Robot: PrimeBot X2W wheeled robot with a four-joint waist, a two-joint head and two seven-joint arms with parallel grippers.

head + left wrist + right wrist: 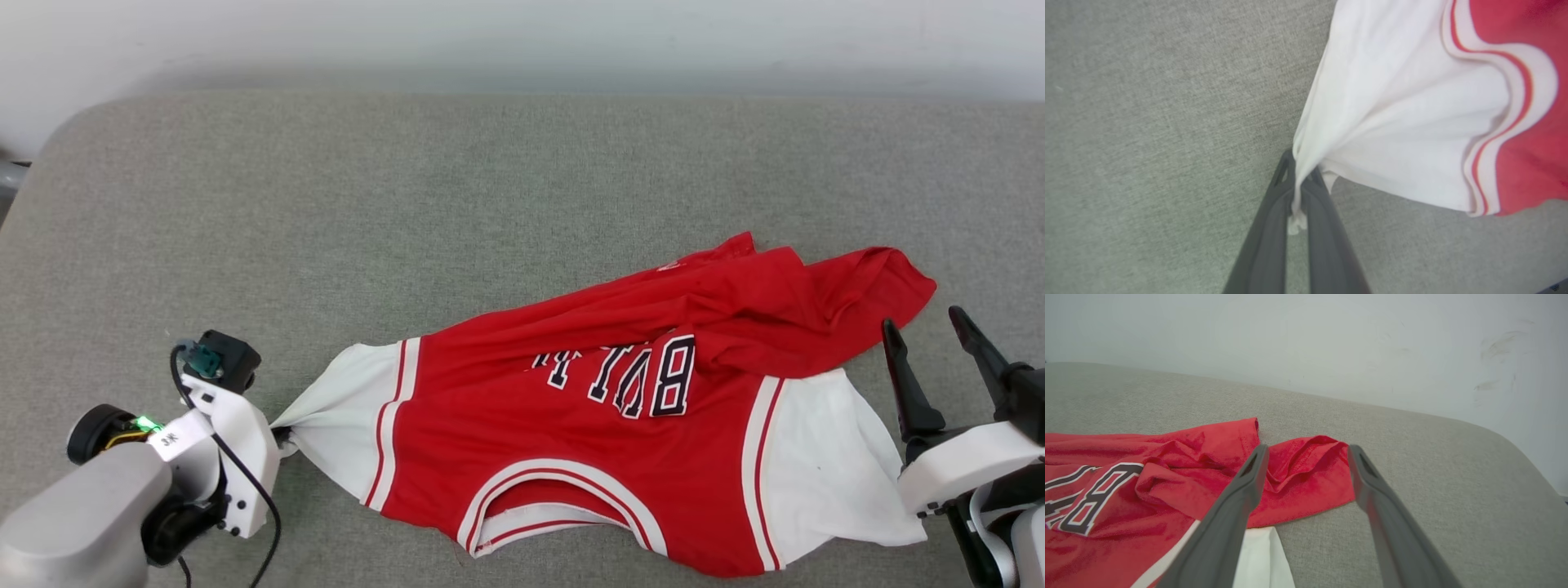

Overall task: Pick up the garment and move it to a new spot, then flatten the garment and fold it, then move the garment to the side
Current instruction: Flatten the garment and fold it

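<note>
The garment, a red jersey with white sleeves and black lettering, lies rumpled on the grey cushion, collar toward me and hem bunched at the far right. My left gripper is shut on the tip of the white left sleeve, pulling it taut into a point. My right gripper stands open just right of the other white sleeve, holding nothing. In the right wrist view my right gripper frames the crumpled red hem, and the garment spreads to the left.
A pale wall runs behind the cushion's far edge. Bare grey fabric stretches across the back and the left of the cushion. The cushion's rounded right corner lies beyond my right gripper.
</note>
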